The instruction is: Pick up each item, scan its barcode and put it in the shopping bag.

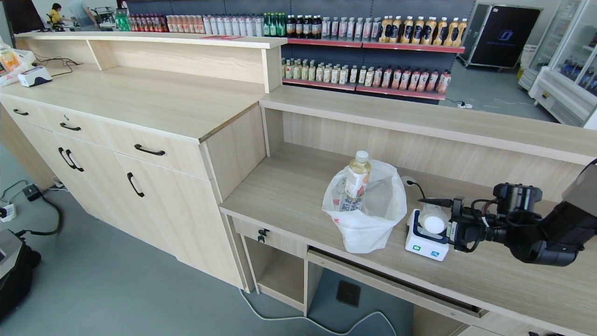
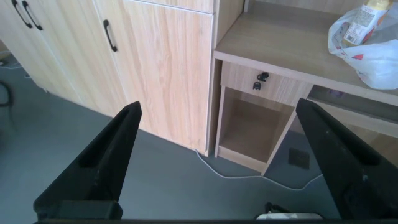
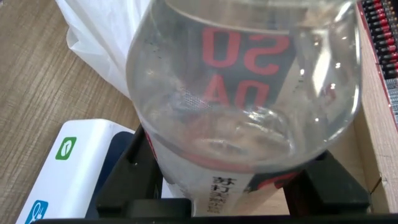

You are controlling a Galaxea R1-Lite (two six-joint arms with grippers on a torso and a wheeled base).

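The right gripper (image 1: 448,225) is clamped on a clear bottle (image 1: 433,220). Its 2 black fingers (image 3: 127,186) press on either side of the bottle's body, which carries a label with red print, and the bottle juts out past the fingertips. Directly beneath the gripper's tip a white scanner (image 1: 422,246) with a dark blue top sits on the wooden counter (image 1: 289,196). The held bottle hangs just above it, and I cannot tell whether the 2 touch. Just beyond the fingertips, beside the scanner, stands the white plastic shopping bag (image 1: 368,226) with its mouth open. Inside it 1 tea-coloured bottle (image 1: 357,179) with a white cap stands nearly upright, its neck rising above the bag's rim. A black cable (image 1: 418,186) runs from behind the scanner toward the back wall of the counter. The left gripper (image 2: 217,124) has its 2 fingers spread wide apart with nothing between them and hangs over the grey floor (image 2: 155,180). Ahead of it are the counter's wooden cabinet doors (image 2: 168,62), a drawer with a small lock (image 2: 261,79) and an open cubby (image 2: 252,127) below that. The shopping bag sits well beyond this gripper, up on the counter.
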